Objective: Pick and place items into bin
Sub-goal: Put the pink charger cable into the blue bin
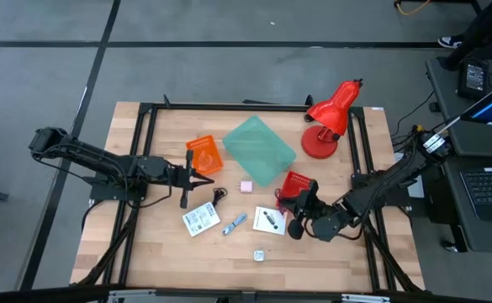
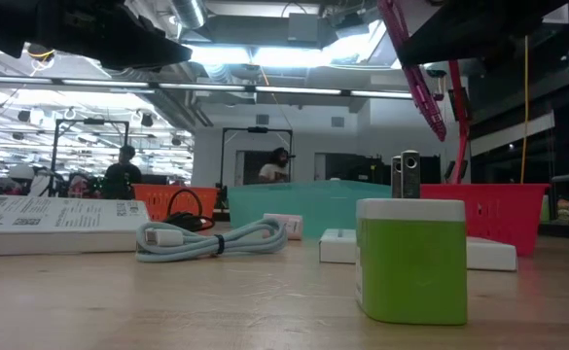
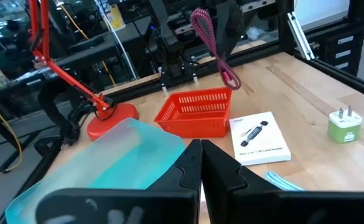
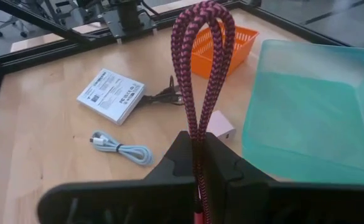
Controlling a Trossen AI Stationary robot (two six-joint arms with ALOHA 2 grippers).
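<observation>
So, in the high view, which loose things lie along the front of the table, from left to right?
White packet → light blue cable → small green charger → white card.

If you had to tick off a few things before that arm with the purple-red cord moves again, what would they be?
1. Right gripper shut on the maroon braided cable: ok.
2. Cable lifted off the table: ok.
3. Red basket right beside the gripper, open on top: ok.
4. Cable's loose end clear of the basket rim: cannot tell.
5. Left gripper shut, holding nothing, by the orange basket: ok.
</observation>
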